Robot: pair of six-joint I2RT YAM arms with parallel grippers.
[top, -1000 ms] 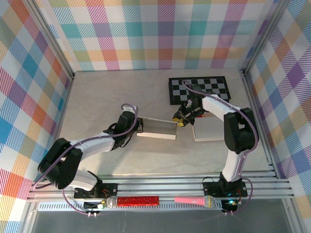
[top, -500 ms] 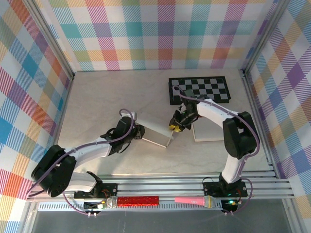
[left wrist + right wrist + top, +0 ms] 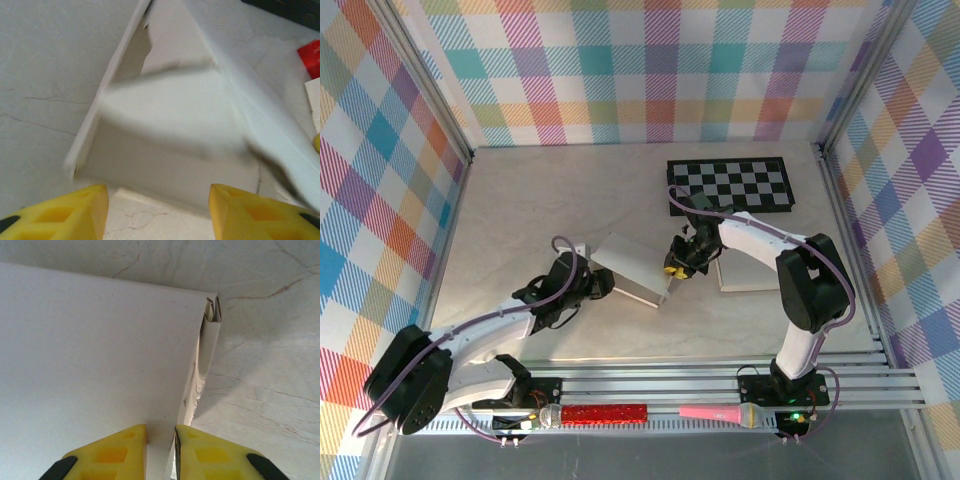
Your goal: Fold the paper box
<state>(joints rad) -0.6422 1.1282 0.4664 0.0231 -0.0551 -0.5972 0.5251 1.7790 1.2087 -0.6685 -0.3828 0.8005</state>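
Observation:
The white paper box [image 3: 632,268] lies tilted in the middle of the table, partly formed, with one long wall raised. My right gripper [image 3: 673,270] is shut on the box's right edge. In the right wrist view its yellow fingers [image 3: 120,450] pinch a thin white wall of the box [image 3: 90,350], with my right gripper [image 3: 161,440] at the fold. My left gripper [image 3: 603,283] stands just off the box's near-left side. In the left wrist view my left gripper [image 3: 159,200] is open with bare table between its jaws, and the box's open inside [image 3: 175,115] is right ahead.
A black-and-white checkerboard [image 3: 730,185] lies at the back right. A flat white sheet [image 3: 752,272] rests to the right of the box, and a red item [image 3: 311,57] shows beyond it. Plaid walls surround the table. A red tool [image 3: 605,412] and a pink one [image 3: 715,411] sit on the near rail.
My left gripper has let go of the box's left end, opened and drawn back to the near left. The box has swung to a diagonal, its right end still held by the right gripper.

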